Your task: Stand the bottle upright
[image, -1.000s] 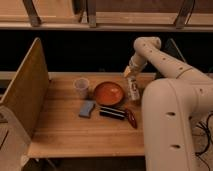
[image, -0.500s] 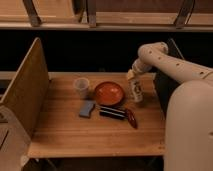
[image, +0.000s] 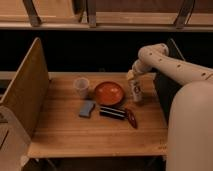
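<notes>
One pincer (image: 132, 76) tight on tilted bottle (image: 136, 93) beside bowl (image: 109, 93)

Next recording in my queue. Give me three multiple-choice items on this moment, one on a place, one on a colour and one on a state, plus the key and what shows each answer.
1. Where is the bottle relative to the bowl?
A. inside it
B. just above the table, just right of it in the picture
C. behind it, at the table's far edge

2. What colour is the bowl?
A. orange-red
B. green
C. white

3. How is the bottle placed?
A. lying on its side
B. tipped against the bowl
C. tilted, with the gripper shut on its top

Key:
1 B: the bottle's base hangs just above the wood beside the bowl's right rim.
2 A: the bowl's inside shows orange-red.
3 C: the bottle's long axis is tilted, and the gripper meets its cap end from above.
</notes>
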You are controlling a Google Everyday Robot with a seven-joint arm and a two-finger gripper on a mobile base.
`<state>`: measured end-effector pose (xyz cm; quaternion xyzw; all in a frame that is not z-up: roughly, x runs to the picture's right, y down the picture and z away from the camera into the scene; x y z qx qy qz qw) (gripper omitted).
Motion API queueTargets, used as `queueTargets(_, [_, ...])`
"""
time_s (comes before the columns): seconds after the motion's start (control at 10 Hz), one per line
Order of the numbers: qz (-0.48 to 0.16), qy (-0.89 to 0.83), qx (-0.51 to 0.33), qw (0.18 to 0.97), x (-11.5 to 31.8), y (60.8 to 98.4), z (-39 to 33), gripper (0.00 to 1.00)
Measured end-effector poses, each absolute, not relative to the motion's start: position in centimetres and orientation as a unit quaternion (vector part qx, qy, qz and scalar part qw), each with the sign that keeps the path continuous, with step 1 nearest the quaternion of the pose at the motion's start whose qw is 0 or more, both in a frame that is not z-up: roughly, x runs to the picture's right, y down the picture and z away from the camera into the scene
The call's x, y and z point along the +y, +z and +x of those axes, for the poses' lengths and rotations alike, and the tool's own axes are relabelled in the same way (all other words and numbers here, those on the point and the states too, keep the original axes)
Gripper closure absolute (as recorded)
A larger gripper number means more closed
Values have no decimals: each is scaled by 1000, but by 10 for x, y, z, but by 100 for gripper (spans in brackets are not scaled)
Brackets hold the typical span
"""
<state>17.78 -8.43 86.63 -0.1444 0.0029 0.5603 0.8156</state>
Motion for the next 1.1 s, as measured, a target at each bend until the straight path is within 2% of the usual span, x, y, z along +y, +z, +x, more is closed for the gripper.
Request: queueTargets(1.1, [-104,551,-116,820,-85,875,168,100])
